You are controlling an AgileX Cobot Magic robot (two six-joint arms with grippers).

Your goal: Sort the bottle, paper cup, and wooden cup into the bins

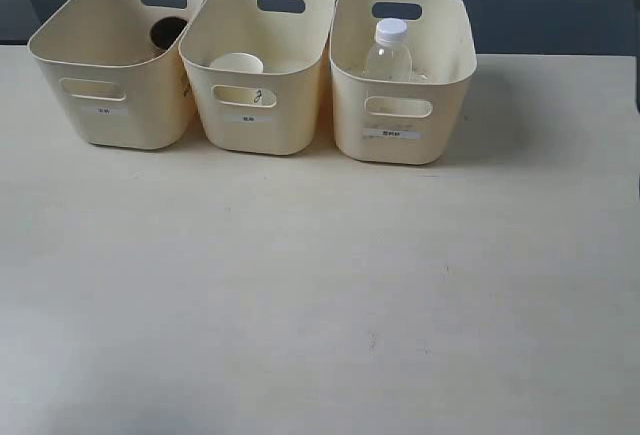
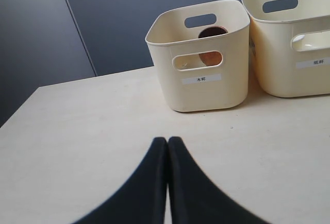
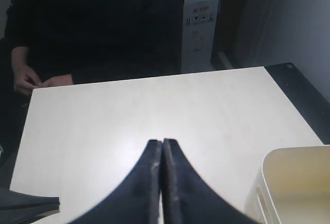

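Three cream bins stand in a row at the table's back. The left bin [image 1: 118, 105] holds the wooden cup [image 1: 168, 31], whose brown side also shows through the handle cut-out [image 2: 210, 57]. The paper cup [image 1: 237, 63] sits in the middle bin [image 1: 255, 115]. The clear bottle [image 1: 388, 53] with its white cap stands upright in the right bin [image 1: 400, 135]. Part of an arm shows at the right edge of the exterior view. My left gripper [image 2: 167, 140] is shut and empty over the table, well short of the left bin [image 2: 201, 87]. My right gripper [image 3: 162, 142] is shut and empty above bare table.
A bin's rim [image 3: 289, 183] lies beside my right gripper. A person in black [image 3: 93, 28] sits at the far table edge, with a white carton [image 3: 200, 26] behind. The middle bin [image 2: 294, 64] stands beside the left one.
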